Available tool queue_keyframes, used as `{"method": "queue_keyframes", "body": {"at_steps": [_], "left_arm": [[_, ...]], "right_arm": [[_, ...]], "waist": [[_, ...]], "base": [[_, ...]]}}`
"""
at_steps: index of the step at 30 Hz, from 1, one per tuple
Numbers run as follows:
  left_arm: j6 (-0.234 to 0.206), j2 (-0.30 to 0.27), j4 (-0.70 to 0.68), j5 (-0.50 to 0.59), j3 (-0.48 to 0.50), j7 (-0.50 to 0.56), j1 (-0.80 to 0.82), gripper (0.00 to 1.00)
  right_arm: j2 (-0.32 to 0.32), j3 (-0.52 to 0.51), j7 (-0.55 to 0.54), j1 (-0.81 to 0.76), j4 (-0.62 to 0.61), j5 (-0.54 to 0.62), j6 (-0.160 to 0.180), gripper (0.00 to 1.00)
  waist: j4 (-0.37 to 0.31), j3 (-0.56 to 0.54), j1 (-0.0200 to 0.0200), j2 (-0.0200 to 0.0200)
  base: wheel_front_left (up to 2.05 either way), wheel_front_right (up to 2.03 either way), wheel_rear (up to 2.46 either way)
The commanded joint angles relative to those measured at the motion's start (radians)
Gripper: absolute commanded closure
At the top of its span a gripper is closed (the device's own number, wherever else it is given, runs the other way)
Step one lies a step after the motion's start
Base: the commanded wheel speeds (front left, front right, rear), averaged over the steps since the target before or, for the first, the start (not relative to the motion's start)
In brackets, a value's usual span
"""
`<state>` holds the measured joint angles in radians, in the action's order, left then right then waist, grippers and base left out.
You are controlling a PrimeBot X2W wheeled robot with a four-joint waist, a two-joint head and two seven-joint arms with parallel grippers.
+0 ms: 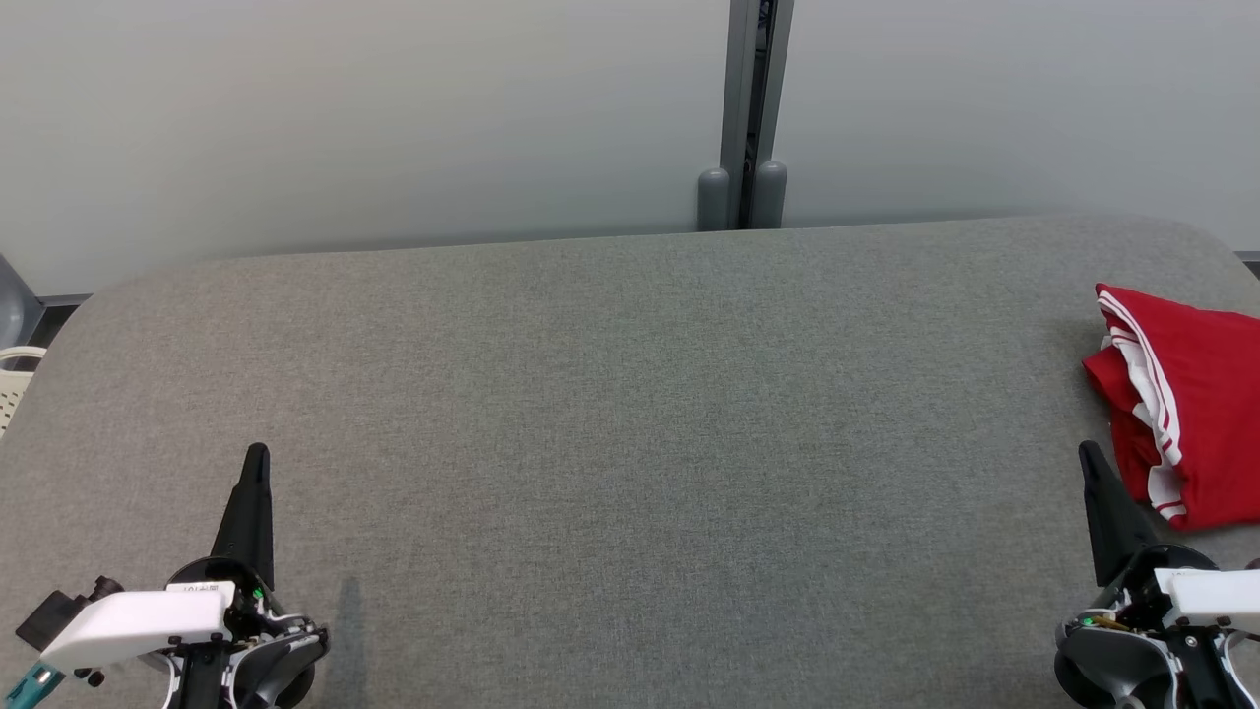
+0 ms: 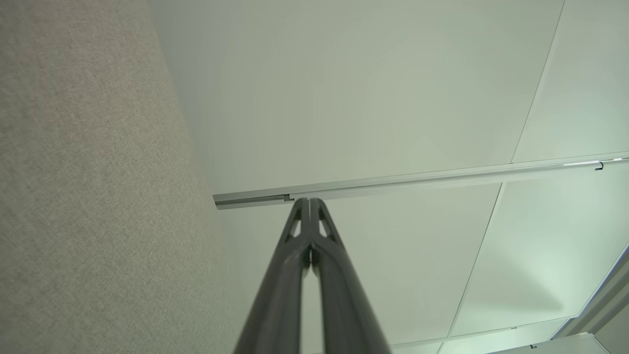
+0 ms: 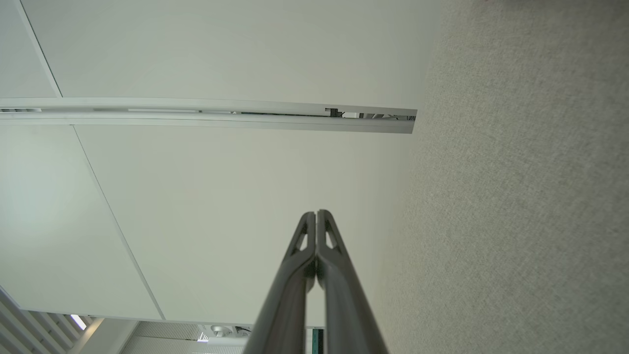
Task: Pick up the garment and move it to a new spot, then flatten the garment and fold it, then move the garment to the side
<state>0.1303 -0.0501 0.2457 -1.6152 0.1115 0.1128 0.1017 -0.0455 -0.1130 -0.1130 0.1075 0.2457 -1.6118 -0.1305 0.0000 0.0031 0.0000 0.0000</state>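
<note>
One red garment at my right, two empty grippers pressed shut.

I count one garment [image 1: 1196, 414], red with white stripes, lying loosely folded on the right end of the grey padded table [image 1: 630, 414], with the head view's edge cutting off its far side. I have two grippers in sight. The left gripper [image 1: 258, 455] sits at the lower left over bare table, well apart from the garment. In its wrist view the left gripper [image 2: 309, 200] has both fingers pressed together at the tips with nothing between them. The right gripper [image 1: 1088, 451] stands just beside the garment's near-left edge and, as far as I can see, is not touching it. Its wrist view shows the right gripper [image 3: 316, 212] likewise fully closed and holding nothing. One pale basket [image 1: 15, 379] peeks in at the left edge.
</note>
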Motion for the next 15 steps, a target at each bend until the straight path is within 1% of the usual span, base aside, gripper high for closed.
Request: {"method": "queue_keyframes", "body": {"at_steps": [1, 15], "left_arm": [[0.005, -0.002, 0.001, 0.000, 0.004, 0.001, 0.015, 1.00], [0.005, -0.001, 0.000, 0.001, 0.005, 0.001, 0.015, 1.00]], "right_arm": [[-0.009, -0.002, -0.002, 0.005, 0.002, -0.002, 0.000, 1.00], [-0.009, -0.002, -0.002, 0.005, 0.002, -0.002, 0.000, 1.00]], "waist": [[0.000, 0.000, 0.0000, 0.0000], [0.000, 0.000, 0.0000, 0.0000]], "base": [[0.00, 0.00, 0.00], [0.00, 0.00, 0.00]]}}
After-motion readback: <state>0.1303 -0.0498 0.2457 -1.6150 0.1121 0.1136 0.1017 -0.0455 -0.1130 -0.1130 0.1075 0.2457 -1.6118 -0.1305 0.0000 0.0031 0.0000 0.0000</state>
